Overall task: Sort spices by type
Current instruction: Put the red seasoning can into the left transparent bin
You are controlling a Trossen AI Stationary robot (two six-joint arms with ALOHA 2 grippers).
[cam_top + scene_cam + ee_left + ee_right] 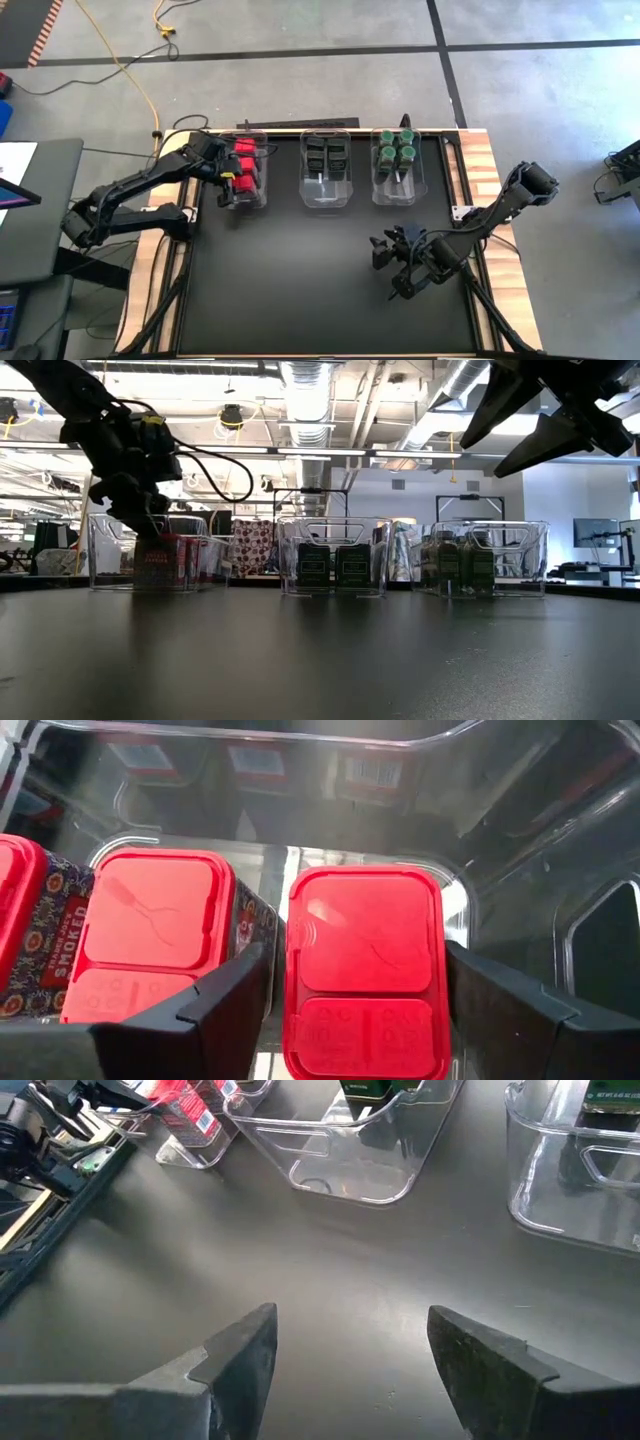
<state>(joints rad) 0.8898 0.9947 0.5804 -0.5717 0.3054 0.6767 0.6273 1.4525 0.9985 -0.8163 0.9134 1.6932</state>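
Note:
My left gripper point(360, 982) reaches down into the left clear bin point(262, 192), open, with its fingers on either side of an upright red-topped spice container point(366, 955). Two more red-topped ones point(150, 930) stand beside it on the bin's floor. The dark rectangular spices point(327, 155) sit in the middle bin point(326, 198). The green-lidded jars point(395, 152) sit in the right bin point(398, 195). My right gripper point(350, 1342) hangs open above the black table at the near right, with nothing between its fingers. My left gripper's fingers come from above, slanting down, along the two long sides of the red-topped container, which stands upright in the bin. A dark slit shows between one finger point(245, 990) and the container. Whether the other finger point(480, 1000) touches it, I cannot tell.
The three clear bins stand in a row along the table's far edge. The black table top point(300, 280) lies bare in front of them. My right arm point(500, 205) comes in from the right edge. Cables lie on the floor beyond the table.

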